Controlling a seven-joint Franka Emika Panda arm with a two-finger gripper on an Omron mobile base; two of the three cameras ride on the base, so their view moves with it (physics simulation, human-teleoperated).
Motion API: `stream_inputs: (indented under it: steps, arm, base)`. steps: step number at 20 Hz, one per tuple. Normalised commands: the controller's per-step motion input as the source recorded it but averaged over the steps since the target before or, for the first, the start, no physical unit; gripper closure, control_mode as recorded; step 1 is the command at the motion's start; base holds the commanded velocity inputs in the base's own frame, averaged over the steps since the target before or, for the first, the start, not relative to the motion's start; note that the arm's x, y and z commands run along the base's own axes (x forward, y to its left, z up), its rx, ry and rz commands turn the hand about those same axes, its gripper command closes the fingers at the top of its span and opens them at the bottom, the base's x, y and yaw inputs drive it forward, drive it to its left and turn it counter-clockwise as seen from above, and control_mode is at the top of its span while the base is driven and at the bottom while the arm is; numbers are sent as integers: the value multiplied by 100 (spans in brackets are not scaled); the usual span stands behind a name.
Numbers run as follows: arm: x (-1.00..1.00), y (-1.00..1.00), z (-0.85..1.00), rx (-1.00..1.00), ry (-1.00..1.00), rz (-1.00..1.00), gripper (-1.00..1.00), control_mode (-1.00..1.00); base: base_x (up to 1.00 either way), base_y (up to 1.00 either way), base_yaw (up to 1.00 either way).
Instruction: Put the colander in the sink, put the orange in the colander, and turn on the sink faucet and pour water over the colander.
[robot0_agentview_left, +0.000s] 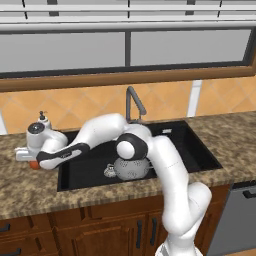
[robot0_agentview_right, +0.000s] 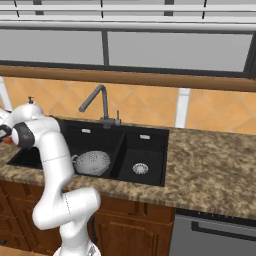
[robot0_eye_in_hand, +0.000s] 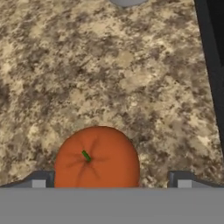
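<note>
The orange (robot0_eye_in_hand: 96, 156) is seen closely in the hand view, resting on the speckled brown desk (robot0_eye_in_hand: 109, 74) with its green stem uppermost; in the left base view only a sliver of it (robot0_agentview_left: 34, 165) is visible beneath the hand, on the desk left of the sink (robot0_agentview_left: 200, 152). The colander (robot0_agentview_left: 131, 167) is recorded lying inside the wider left basin, partly masked by the arm in the left base view and shown clear of it in the right base view (robot0_agentview_right: 92, 162). The narrower right basin with its round silver drain (robot0_agentview_right: 140, 168) is shown plainly in the right base view. The sink faucet (robot0_agentview_right: 96, 103) stands behind the sink, its spout angled out to the left over the wider basin. A white soap dispenser (robot0_agentview_left: 43, 119) is noted at the back of the desk, behind the hand. The desk is of mottled brown stone over dark wood cabinets (robot0_agentview_left: 100, 232); an orange tiled wall (robot0_agentview_right: 145, 107) and a wide window (robot0_agentview_left: 125, 50) are set behind it, and a grey appliance front (robot0_agentview_right: 215, 235) is fitted at the lower right. The tool (robot0_eye_in_hand: 109, 180) is held low over the desk with its fingers (robot0_eye_in_hand: 38, 180) spread wide apart, one on either side of the orange; contact with the fruit cannot be made out, and nothing is clamped.
</note>
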Motion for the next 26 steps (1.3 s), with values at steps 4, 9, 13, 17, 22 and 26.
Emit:
stream_inputs:
  steps: [4,9,13,17,22,26]
  arm:
    - [21,13,-29,0,4,0,-100,-100]
    - [12,10,-29,0,5,0,-100,-100]
    - [0,5,-41,0,13,0,-100,-100]
    - [1,6,-37,0,10,0,100,-100]
    - [-4,-4,-8,0,2,0,100,-100]
    - [-27,-24,-10,0,0,0,100,-100]
  base:
    - [0,0,0]
    - [0,0,0]
    - [0,0,0]
    - [0,0,0]
    - [0,0,0]
    - [0,0,0]
